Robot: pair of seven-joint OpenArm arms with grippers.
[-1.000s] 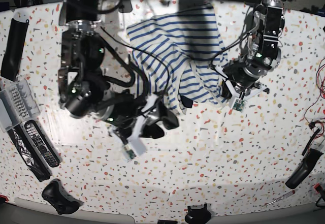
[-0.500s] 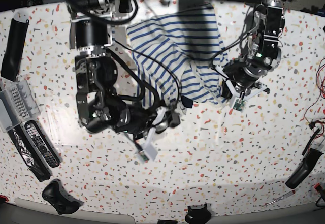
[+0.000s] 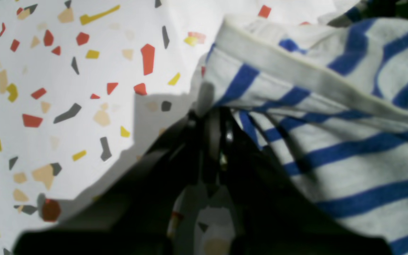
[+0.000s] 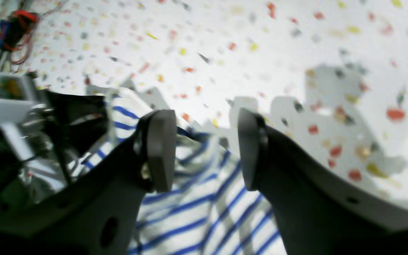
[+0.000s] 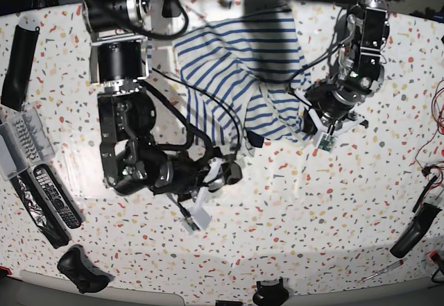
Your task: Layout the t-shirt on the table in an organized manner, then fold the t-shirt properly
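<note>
Speckled terrazzo table (image 5: pixel 291 209) under t-shirt (image 5: pixel 236 70)

The black right arm's open gripper (image 5: pixel 225 172) has come down a little near the crumpled white, blue-striped cotton t-shirt (image 5: pixel 239 77), its wrist turning slightly.

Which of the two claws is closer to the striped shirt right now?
The left gripper: it is shut on the t-shirt at its edge. The right gripper hangs open just past the shirt's near corner, holding nothing.
</note>
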